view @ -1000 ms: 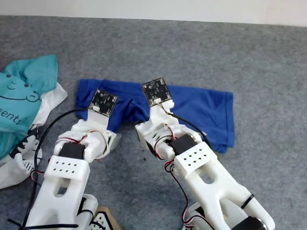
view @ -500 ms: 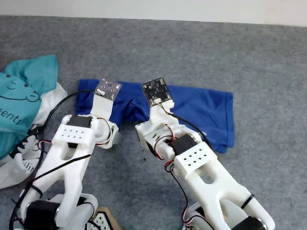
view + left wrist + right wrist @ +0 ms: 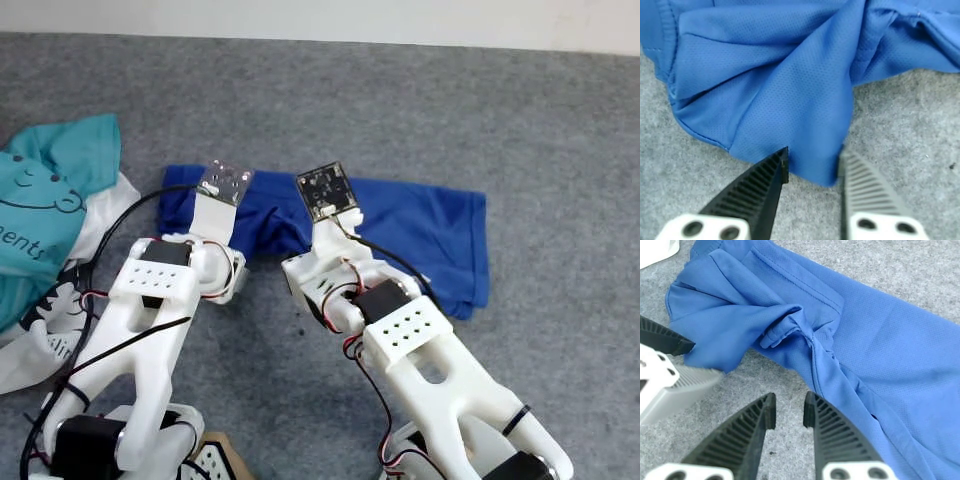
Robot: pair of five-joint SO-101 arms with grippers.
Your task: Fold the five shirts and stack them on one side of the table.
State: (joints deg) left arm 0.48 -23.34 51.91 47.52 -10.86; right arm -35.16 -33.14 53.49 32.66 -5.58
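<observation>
Royal-blue mesh shirt [image 3: 420, 230] lies partly folded across the middle of the grey felt tabletop [image 3: 500, 120], with its long axis running parallel to the far edge.

Left gripper [image 3: 812, 162]: at the shirt's left end, jaws apart, a loose corner of the cloth lying between them. Cannot tell whether the fingers touch the cloth.

Right gripper [image 3: 789, 402]: at the near hem around mid-length, jaws a narrow gap apart with nothing between them. It sits over bare felt, just short of a bunched ridge.

Judgement: the left arm is nearer a grip, and the cloth runs away from it toward the right edge.

Hidden: in the high view both wrists cover the near hem. The teal shirt [image 3: 50, 210] and white shirt [image 3: 30, 340] are heaped at the left edge and cut off, so no count is possible
</observation>
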